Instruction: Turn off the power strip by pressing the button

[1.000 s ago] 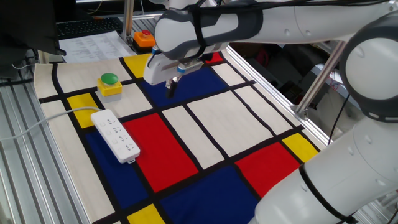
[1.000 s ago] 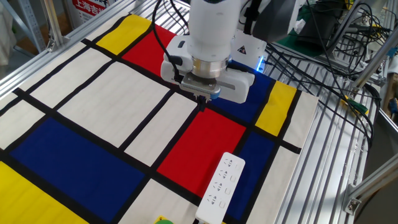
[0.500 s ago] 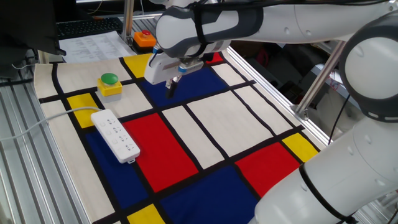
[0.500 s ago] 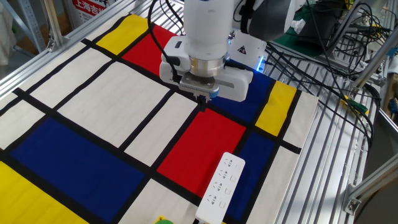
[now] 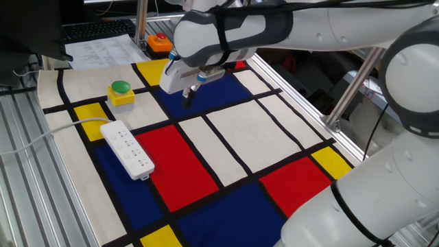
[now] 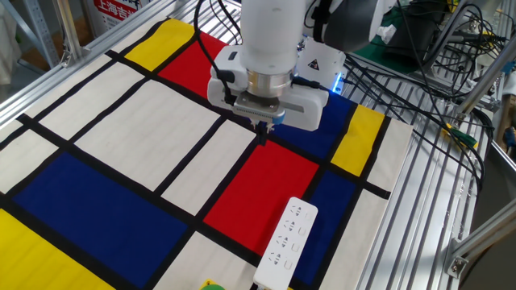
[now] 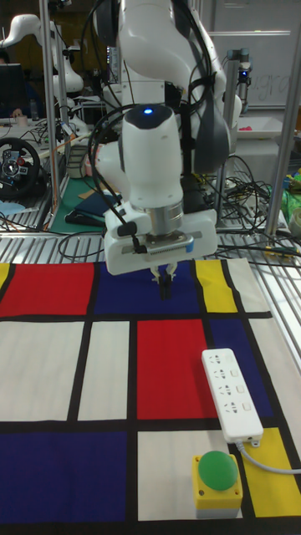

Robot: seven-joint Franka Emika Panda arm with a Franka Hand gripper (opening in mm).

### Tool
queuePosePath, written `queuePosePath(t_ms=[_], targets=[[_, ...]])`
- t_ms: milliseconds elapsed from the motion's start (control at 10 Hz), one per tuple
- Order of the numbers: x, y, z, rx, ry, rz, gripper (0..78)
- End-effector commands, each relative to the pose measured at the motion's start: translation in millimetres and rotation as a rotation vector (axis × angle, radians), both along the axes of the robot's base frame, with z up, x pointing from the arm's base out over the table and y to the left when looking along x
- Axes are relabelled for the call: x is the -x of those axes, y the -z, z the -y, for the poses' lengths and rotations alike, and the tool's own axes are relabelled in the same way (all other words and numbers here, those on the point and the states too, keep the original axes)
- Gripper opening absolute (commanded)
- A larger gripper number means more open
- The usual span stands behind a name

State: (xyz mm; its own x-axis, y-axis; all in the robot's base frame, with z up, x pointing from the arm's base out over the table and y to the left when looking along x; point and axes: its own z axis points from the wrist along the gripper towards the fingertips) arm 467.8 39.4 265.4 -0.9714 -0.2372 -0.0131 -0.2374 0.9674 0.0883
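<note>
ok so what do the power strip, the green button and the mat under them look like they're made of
Power strip: looks like smooth white moulded plastic, with an even surface and rounded edges; its cable is probably rubbery grey sheathing.
Green button: seemingly plastic, a glossy green dome on a matte yellow boxy base.
Mat: likely printed cloth or vinyl; it lies flat with colour blocks, black lines and no glare.

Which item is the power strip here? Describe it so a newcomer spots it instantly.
On the colour-block mat, look at the blue patch beside the big red rectangle. The power strip lies there: a long flat white bar with sockets and a grey cable, unlike the nearby green dome button.
</note>
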Motion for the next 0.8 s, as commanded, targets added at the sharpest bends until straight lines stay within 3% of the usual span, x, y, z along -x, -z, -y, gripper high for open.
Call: queuePosePath(t_ms=[100, 400, 800], targets=[[-1.6, -0.9, -2.1, -0.013, 0.000, 0.003, 0.0], [-3.8, 0.3, -10.1, -0.001, 0.000, 0.002, 0.0], [-8.8, -0.8, -31.6, 0.081, 0.027, 0.000, 0.0]])
